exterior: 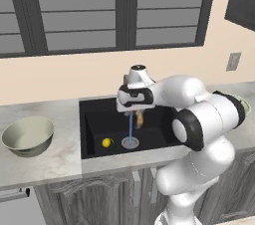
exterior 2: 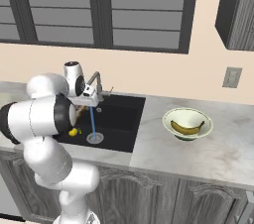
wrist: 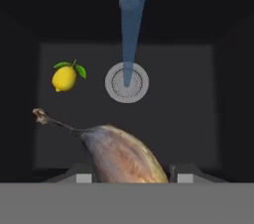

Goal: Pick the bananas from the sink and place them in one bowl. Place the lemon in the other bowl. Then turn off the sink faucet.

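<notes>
Above the black sink, the gripper pinches a blotched banana between its fingers, near the water stream falling onto the drain, the lemon lies beside that drain, another banana lies in the pale bowl right of the sink, and the grey-beige bowl stands left of it.

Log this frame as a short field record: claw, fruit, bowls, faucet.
claw: above the sink, closed on a banana
second banana: lying in the pale bowl on the counter
lemon: on the sink floor beside the drain
other bowl: on the counter on the sink's other side, nothing seen inside
faucet: running, stream falling onto the drain
</notes>
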### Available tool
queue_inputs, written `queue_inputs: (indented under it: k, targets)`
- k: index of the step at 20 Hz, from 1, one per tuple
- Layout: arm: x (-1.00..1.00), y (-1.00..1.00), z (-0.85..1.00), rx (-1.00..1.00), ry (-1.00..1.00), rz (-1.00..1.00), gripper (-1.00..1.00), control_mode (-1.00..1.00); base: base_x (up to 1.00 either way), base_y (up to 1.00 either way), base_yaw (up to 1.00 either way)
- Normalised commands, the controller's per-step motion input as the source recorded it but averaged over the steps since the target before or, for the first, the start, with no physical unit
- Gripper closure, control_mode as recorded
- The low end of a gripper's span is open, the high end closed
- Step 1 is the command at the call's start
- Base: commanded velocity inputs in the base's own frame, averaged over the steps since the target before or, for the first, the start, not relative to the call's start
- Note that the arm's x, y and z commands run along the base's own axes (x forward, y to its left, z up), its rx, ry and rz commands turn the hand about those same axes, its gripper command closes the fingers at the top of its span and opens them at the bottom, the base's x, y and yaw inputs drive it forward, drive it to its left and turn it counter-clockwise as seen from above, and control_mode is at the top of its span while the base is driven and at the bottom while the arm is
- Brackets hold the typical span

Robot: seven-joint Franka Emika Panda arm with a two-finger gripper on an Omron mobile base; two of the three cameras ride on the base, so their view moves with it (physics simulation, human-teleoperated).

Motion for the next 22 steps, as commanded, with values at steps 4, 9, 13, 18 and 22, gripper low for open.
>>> queue_inputs:
  k: [4, 9, 13, 18, 22]
  targets:
    - [-0.63, -0.44, 0.34, 0.0, 0.0, 0.19, 1.0, -1.0, 0.0, 0.0, 0.0]
    - [-0.55, -0.55, 0.38, 0.0, -0.01, 0.07, 1.0, -1.0, 0.0, 0.0, 0.0]
    - [-0.39, -0.51, 0.34, 0.0, -0.05, 0.02, 1.0, -1.0, 0.0, 0.0, 0.0]
    - [-0.17, -0.49, 0.31, 0.0, -0.09, 0.0, 1.0, -1.0, 0.0, 0.0, 0.0]
    - [-0.08, -0.52, 0.23, 0.0, -0.08, 0.0, 1.0, -1.0, 0.0, 0.0, 0.0]
